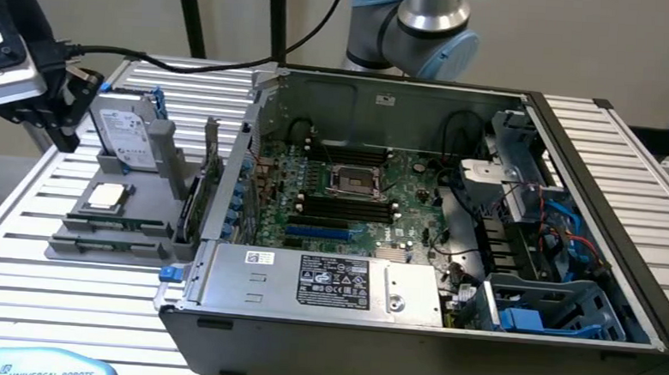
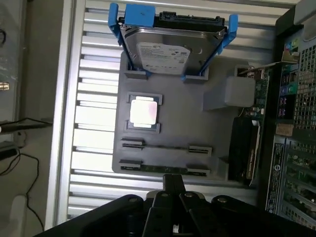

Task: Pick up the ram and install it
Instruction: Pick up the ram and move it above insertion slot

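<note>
My gripper [image 2: 174, 180], fingers closed on nothing, hovers over the gray holder [image 2: 168, 113]. The ram [image 2: 165, 169] stands on edge in the slot farthest from the hard drive [image 2: 165, 49], its long axis parallel to that holder edge.

Lit softly and evenly from overhead. Glares white off the slatted table [image 1: 11, 248] toward nine o'clock in the exterior view and off the processor [image 2: 143, 111]. Shadowed inside the computer case [image 1: 431, 102].

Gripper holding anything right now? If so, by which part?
Nothing held. The gripper is shut and empty above the gray tray; the ram sits in its tray slot.
</note>
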Robot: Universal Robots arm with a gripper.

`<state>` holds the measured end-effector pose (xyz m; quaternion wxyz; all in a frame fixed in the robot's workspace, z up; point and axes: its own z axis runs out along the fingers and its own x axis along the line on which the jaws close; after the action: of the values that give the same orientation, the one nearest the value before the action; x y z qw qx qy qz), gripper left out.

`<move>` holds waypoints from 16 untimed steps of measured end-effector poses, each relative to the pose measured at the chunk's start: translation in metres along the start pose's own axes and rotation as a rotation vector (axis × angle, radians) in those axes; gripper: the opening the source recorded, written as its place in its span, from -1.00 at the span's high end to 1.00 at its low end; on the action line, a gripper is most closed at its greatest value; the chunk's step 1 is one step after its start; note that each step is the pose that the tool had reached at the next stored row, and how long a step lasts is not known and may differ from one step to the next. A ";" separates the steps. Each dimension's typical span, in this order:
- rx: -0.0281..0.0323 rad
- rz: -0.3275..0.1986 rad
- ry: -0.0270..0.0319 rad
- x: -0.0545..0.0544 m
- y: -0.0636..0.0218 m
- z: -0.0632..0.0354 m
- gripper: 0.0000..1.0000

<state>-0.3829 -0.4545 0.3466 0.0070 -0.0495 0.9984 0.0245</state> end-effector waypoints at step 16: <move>-0.0047 -0.290 0.0137 0.000 -0.0002 0.0040 0.79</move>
<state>-0.3830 -0.4545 0.3426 0.0035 -0.1932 0.9808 0.0253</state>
